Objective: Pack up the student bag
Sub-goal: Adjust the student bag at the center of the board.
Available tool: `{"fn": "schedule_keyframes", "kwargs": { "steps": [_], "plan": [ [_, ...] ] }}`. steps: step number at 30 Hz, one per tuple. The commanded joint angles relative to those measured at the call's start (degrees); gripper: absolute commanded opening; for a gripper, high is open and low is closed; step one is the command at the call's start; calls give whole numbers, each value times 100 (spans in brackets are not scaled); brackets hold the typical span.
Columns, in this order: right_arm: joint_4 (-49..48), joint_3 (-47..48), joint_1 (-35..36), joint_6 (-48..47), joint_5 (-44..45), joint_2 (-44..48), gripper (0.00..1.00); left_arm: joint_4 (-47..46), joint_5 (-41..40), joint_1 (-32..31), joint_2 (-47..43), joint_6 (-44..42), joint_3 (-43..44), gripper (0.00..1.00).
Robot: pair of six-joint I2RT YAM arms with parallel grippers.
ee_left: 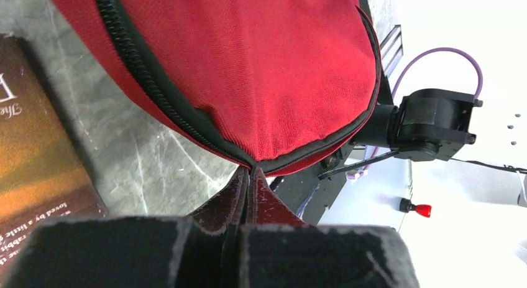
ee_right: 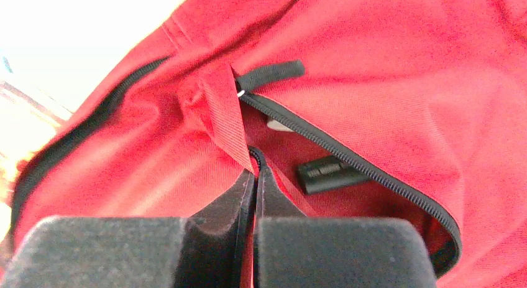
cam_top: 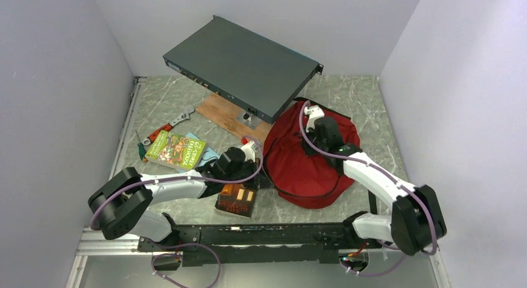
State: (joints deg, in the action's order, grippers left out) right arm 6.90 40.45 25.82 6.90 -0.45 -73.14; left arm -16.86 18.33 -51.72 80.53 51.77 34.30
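The student bag (cam_top: 298,163) is a red fabric backpack with black zip lines, lying flat right of centre. My left gripper (cam_top: 261,167) is at its left edge. In the left wrist view the left gripper (ee_left: 252,171) is shut on the black zip seam at the rim of the student bag (ee_left: 261,64). My right gripper (cam_top: 317,142) is on top of the bag. In the right wrist view the right gripper (ee_right: 255,167) is shut on the red fabric lip of the student bag (ee_right: 398,70), beside an open zip. A black zip pull (ee_right: 270,73) lies just beyond.
A flat dark grey metal box (cam_top: 242,67) leans at the back over a wooden board (cam_top: 227,114). A green book (cam_top: 176,149) and red-handled tools (cam_top: 163,129) lie at the left. A brown book (cam_top: 236,201) sits under the left gripper, near the front rail.
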Motion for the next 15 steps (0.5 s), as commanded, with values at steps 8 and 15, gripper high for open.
{"fn": "schedule_keyframes", "kwargs": {
  "steps": [8,15],
  "plan": [
    [-514,-43,-670,608,-411,-34,0,-148,54,-199,-294,70,-231,0],
    [-221,-308,-684,1086,-1228,469,26,-160,57,-248,-143,73,-319,0]
  ]
}}
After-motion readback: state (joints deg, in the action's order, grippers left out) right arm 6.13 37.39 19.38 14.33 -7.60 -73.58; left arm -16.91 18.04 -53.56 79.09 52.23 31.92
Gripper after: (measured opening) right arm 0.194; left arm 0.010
